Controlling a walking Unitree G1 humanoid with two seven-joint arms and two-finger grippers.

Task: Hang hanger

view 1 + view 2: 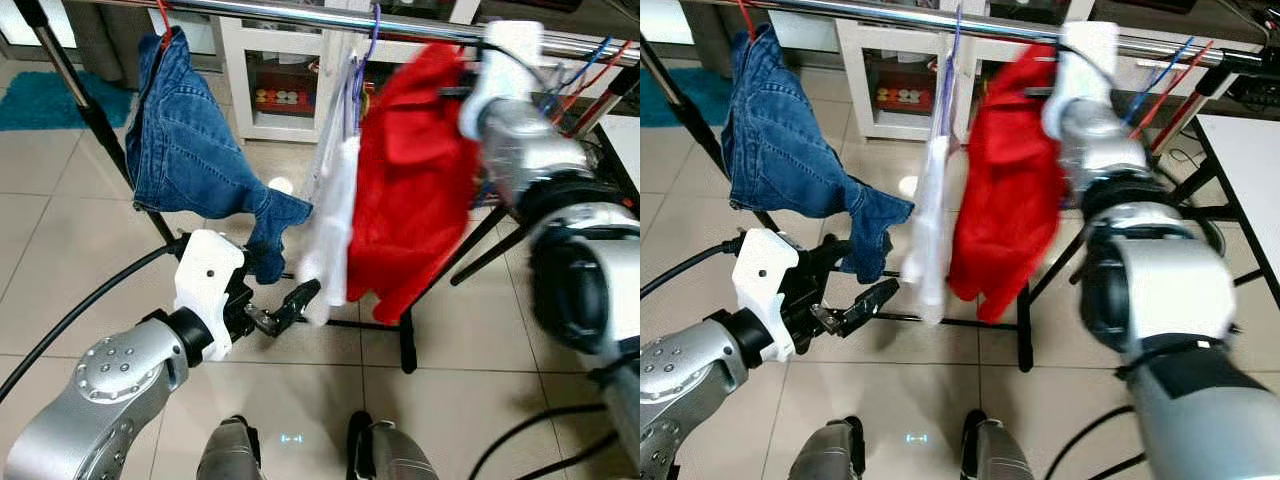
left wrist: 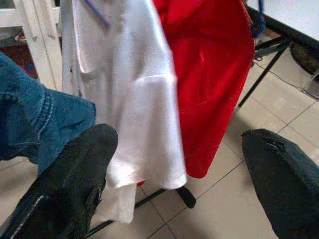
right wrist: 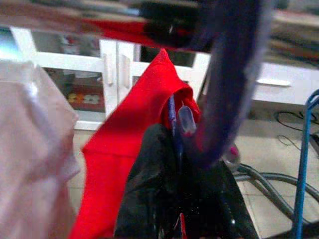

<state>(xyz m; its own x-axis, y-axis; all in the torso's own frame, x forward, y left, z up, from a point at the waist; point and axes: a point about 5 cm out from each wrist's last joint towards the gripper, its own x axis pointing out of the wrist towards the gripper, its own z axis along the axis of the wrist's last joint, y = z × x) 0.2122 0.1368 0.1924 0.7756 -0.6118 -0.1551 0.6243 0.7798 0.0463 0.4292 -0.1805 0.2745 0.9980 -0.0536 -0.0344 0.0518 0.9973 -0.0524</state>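
Two garments hang from the shiny metal rail (image 1: 300, 12): blue denim jeans (image 1: 190, 150) and a glossy white garment (image 1: 335, 220); the right gripper holds up a soft red garment (image 1: 415, 180). The right gripper (image 3: 174, 199) is raised at the rail, clamped on the hanger (image 3: 229, 84), whose curved purple hook arches up to the rail above the red garment. The left gripper (image 1: 285, 305) hangs low beside the white hem, fingers spread wide.

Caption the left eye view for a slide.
Right gripper lifts red garment to the chrome rail; left gripper waits open below.
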